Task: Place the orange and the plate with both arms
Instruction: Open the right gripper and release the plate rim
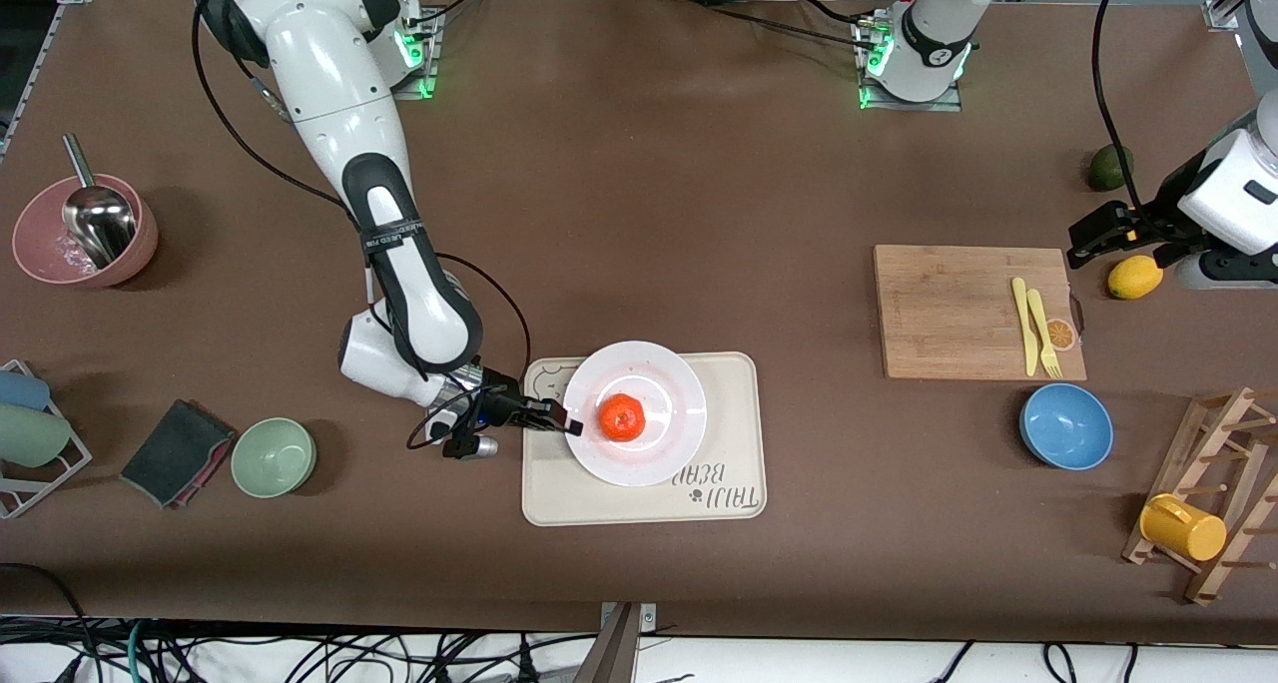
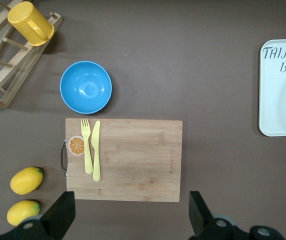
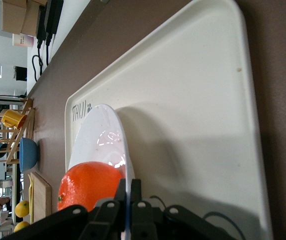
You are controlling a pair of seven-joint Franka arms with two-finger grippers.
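Note:
The white plate (image 1: 667, 378) is over the cream bear-print tray (image 1: 729, 393), with the orange (image 1: 622, 416) resting on its middle. My right gripper (image 1: 565, 425) is shut on the plate's rim at the edge toward the right arm's end. In the right wrist view the fingers (image 3: 121, 189) pinch the thin rim, the plate (image 3: 100, 137) stands a little off the tray (image 3: 183, 100), and the orange (image 3: 88, 185) sits beside the fingers. My left gripper (image 1: 1086, 244) is open and empty, up over the table beside the cutting board; its own view (image 2: 130, 215) shows bare table between the fingers.
A wooden cutting board (image 1: 973, 309) with a yellow knife and fork lies toward the left arm's end. A blue bowl (image 1: 1065, 425), a lemon (image 1: 1134, 277), a green fruit (image 1: 1109, 167) and a mug rack (image 1: 1208, 523) are there too. A green bowl (image 1: 274, 456) sits toward the right arm's end.

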